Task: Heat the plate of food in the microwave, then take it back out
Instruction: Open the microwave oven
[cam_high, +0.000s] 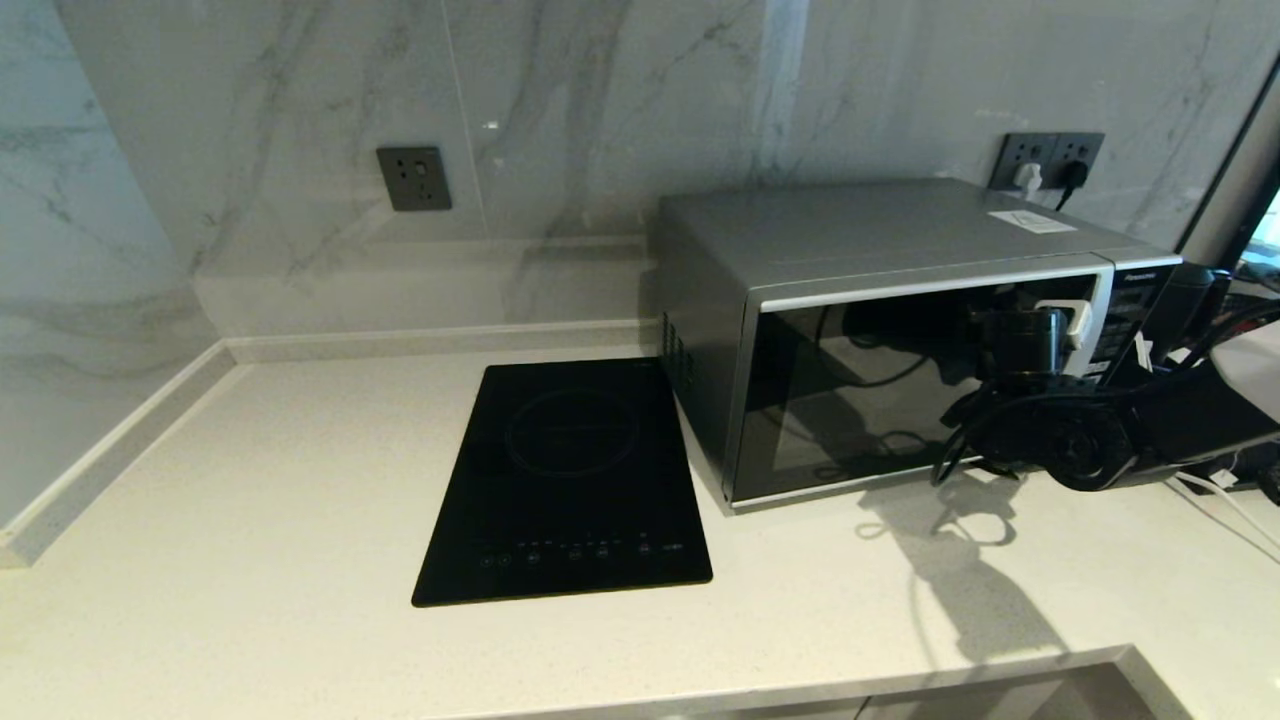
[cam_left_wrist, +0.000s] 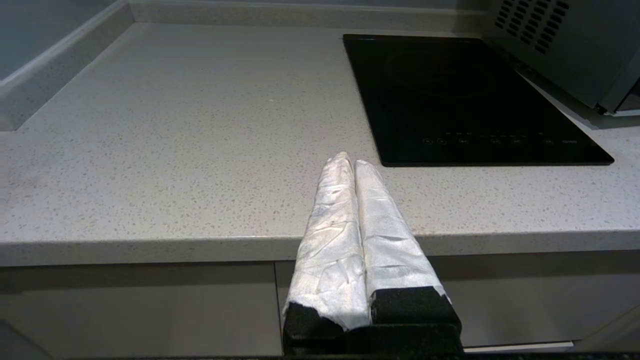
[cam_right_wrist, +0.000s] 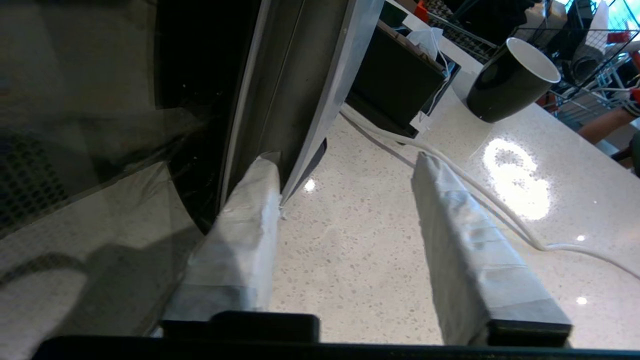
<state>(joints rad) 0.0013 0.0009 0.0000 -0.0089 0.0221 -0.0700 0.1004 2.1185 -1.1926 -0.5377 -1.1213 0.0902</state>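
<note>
The silver-grey microwave (cam_high: 880, 235) stands at the back right of the counter with its dark glass door (cam_high: 860, 400) closed. My right gripper (cam_high: 1055, 325) is open at the door's right side, level with the silver handle (cam_right_wrist: 320, 95). One taped finger (cam_right_wrist: 245, 225) rests against the door beside the handle, and the other finger (cam_right_wrist: 460, 235) hangs free over the counter. The plate of food is not visible in any view. My left gripper (cam_left_wrist: 348, 160) is shut and empty, parked at the counter's front edge.
A flat black induction hob (cam_high: 570, 480) lies left of the microwave. A black cup (cam_right_wrist: 515, 75), a dark box (cam_right_wrist: 395, 85) and a white cable (cam_right_wrist: 500, 210) sit to the microwave's right. Wall sockets (cam_high: 1045, 160) are behind it.
</note>
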